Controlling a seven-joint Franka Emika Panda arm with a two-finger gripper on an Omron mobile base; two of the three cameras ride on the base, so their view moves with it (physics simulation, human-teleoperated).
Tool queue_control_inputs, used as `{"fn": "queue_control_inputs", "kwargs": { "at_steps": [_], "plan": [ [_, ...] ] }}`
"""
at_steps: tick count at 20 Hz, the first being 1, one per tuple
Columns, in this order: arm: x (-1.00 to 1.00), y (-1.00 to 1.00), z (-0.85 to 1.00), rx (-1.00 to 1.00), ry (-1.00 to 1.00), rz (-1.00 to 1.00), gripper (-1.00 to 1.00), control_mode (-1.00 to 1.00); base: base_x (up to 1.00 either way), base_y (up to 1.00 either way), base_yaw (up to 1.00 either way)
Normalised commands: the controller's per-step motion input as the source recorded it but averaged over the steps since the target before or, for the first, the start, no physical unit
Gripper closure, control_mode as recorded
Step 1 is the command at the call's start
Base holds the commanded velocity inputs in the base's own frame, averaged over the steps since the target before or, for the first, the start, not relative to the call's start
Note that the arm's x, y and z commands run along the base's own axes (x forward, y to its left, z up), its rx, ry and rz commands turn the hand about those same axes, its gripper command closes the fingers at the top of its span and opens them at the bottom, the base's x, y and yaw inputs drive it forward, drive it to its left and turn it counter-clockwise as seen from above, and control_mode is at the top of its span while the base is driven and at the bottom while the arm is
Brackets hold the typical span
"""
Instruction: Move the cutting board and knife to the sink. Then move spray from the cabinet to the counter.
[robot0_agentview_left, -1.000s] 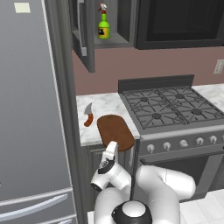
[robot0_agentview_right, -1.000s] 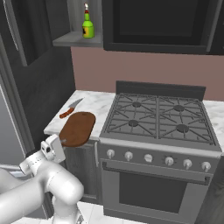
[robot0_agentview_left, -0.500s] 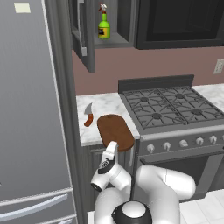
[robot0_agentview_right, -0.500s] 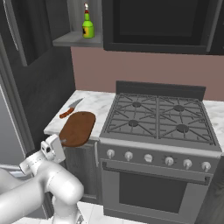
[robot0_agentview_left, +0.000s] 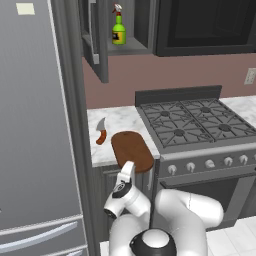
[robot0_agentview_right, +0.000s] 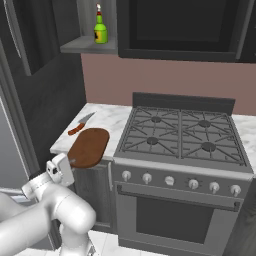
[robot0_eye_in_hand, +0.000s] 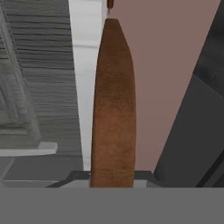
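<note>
Brown cutting board (robot0_agentview_left: 132, 150) overhangs the near counter (robot0_agentview_left: 117, 125) edge; your claw (robot0_agentview_left: 128, 170) is closed on its near end. Knife (robot0_agentview_left: 101, 131) lies beside it, spray (robot0_agentview_left: 118, 29) waits in the cabinet (robot0_agentview_left: 95, 40). Nothing is moved yet.

We cannot see the gripper's fingertips (robot0_eye_in_hand: 112, 179) in the hand view: the cutting board (robot0_eye_in_hand: 113, 109) runs between them and hides the contact faces. The board's near end drops behind the grey band there. The knife (robot0_eye_in_hand: 110, 4) is cut off by the top edge, leaving a sliver of handle. In the left base view the spray (robot0_agentview_left: 118, 30) label is too small to read. The cabinet (robot0_agentview_right: 75, 30) is cropped at the top edge of the right base view.
</note>
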Motion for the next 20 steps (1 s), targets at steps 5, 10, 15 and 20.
{"fn": "queue_control_inputs", "kwargs": {
  "at_steps": [5,10,15,20],
  "plan": [
    [0.0,-0.16,0.41,0.0,0.13,0.0,1.0,-1.0,0.0,0.0,0.0],
    [-0.06,-0.19,0.67,0.01,0.12,0.0,1.0,-1.0,0.0,0.0,0.0],
    [-0.12,-0.11,0.75,0.02,0.05,0.0,1.0,-1.0,0.0,0.0,0.0],
    [-0.27,-0.12,0.78,0.04,0.03,-0.01,1.0,-1.0,0.0,0.0,0.0]
  ]
}}
